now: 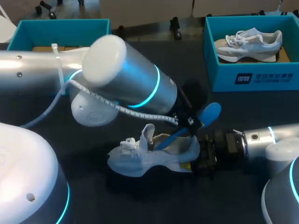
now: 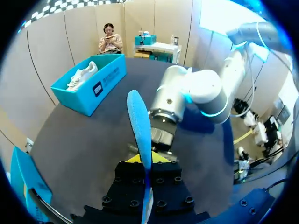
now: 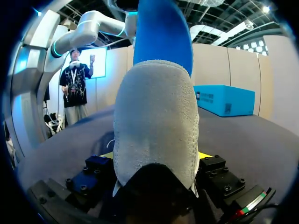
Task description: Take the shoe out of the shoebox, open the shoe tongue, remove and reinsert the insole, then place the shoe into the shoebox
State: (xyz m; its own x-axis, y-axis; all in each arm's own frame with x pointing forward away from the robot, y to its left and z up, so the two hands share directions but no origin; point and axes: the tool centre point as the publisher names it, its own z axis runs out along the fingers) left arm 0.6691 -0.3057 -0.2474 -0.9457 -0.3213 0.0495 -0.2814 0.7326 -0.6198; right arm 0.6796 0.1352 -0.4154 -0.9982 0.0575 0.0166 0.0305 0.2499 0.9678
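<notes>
Slanting in from the left past mid-table, left arm [image 1: 117, 70] sits high, left gripper [image 2: 145, 161] clamped on blue insole [image 2: 139, 119] (lower end at the shoe opening). Right arm [image 1: 271, 140] low and level, right gripper [image 3: 156, 156] pinching grey shoe [image 1: 149, 156] by the heel; shoe on table [image 1: 243, 112], outside shoebox [image 1: 252, 77]. Yellow tips [image 2: 161, 158] mostly hidden.

Robotics lab or test station. Evidence: left arm [image 1: 42, 67] and right arm [image 1: 275, 137] stationed at a dark table [image 1: 261, 107]; teal shoebox [image 1: 56, 28] at 11 o'clock, second shoebox [image 1: 261, 77] at 1 o'clock.

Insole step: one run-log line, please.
left gripper: shut on insole | insole: lower end in shoe | right gripper: shut on shoe heel | shoe: on table, outside shoebox
</notes>
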